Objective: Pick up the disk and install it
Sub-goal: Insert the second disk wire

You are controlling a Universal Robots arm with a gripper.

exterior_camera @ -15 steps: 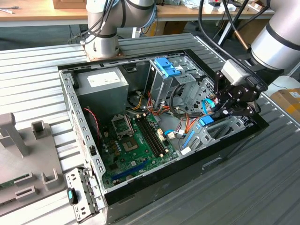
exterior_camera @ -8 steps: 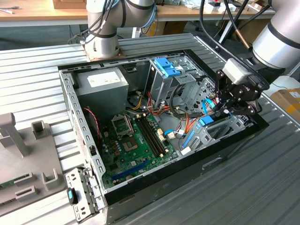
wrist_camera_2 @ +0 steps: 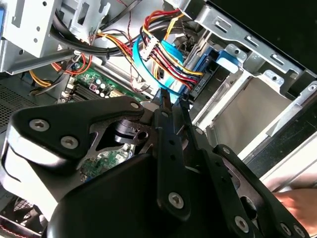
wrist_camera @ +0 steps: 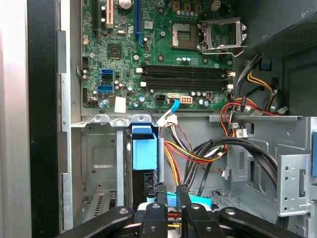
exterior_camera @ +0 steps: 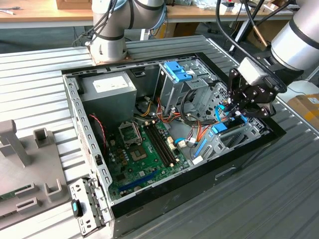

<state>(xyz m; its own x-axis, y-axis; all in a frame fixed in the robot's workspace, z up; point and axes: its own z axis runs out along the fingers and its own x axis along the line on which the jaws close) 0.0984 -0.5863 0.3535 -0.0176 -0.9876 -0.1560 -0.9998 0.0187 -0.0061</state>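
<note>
Black gripper (wrist_camera: 168, 191) fingers (wrist_camera: 161, 198) fill our near foreground in both wrist views, nearly closed with a slim gap; we cannot tell whether they grip anything. Just beyond them, the disk (wrist_camera: 146, 156) sits in the drive bay (exterior_camera: 239, 134) at the open computer case's (exterior_camera: 199, 179) right end in the exterior view, beside the motherboard (wrist_camera: 158, 49).

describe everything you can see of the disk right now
The disk stands on edge in the drive bay at the case's front corner, on the exterior view's right. In the first wrist view it shows as a dark slab with a bright blue plastic rail and tab on its near end, metal bay walls on either side. The pincer sits right at it, black fingertips beside its blue plastic; whether they clamp it is unclear. Coloured cables run close by.
</note>
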